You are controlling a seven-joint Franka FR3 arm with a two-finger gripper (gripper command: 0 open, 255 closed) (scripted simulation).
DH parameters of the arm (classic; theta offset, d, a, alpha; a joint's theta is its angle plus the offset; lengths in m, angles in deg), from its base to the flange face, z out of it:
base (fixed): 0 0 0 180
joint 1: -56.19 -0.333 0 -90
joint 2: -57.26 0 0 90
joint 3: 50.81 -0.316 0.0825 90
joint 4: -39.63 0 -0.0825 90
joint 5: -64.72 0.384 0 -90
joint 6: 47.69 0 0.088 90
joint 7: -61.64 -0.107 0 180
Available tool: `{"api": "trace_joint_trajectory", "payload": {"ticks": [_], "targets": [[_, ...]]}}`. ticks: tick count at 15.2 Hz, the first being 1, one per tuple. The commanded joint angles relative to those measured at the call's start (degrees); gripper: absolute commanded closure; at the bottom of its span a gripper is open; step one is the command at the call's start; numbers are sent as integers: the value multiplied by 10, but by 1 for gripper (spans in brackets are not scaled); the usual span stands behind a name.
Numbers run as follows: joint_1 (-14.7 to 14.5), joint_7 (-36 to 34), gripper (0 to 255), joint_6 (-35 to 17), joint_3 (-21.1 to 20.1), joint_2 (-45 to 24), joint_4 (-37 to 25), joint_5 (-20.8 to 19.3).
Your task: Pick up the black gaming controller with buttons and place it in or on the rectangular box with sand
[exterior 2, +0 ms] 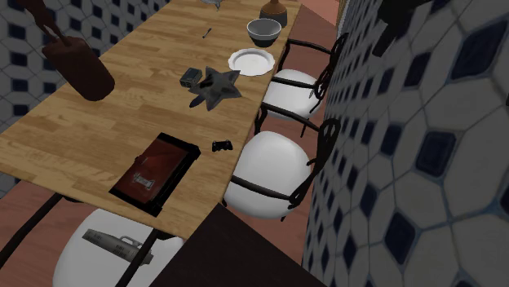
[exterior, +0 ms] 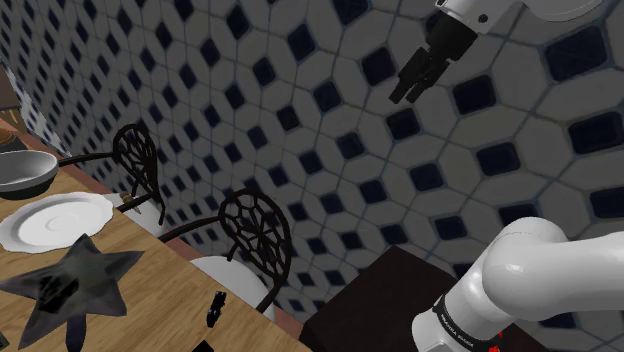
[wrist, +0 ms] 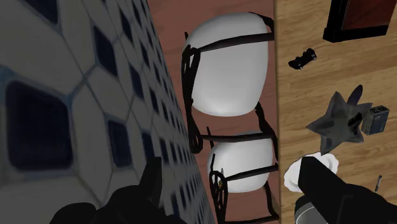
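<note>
The black gripper (wrist: 229,168) hangs high beside the tiled wall (exterior: 300,100), its fingers wide apart and clasping nothing. Below, the plank-grained wooden table (exterior 2: 122,114) carries the rectangular box (exterior 2: 159,173), dark-rimmed with a reddish-brown fill. The small black controller (exterior 2: 221,146) lies flat just beside the box's corner, near the table edge by a white-seated chair (exterior 2: 265,167). Its long axis runs crosswise to that edge.

Controller (exterior 2: 220,146), close to an edge of the table (exterior 2: 106,122): buttons too small to resolve. Box (wrist: 358,19) cropped by wrist view's frame.
</note>
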Motion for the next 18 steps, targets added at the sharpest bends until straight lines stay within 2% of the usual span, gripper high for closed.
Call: {"api": "trace_joint_trajectory", "payload": {"ticks": [1,10,18], "targets": [[0,0,0,0,0,0,0,0],[-14,-95,0,-123,-93,-12,121,43],[-28,-185,0,-247,-185,-84,181,82]]}}
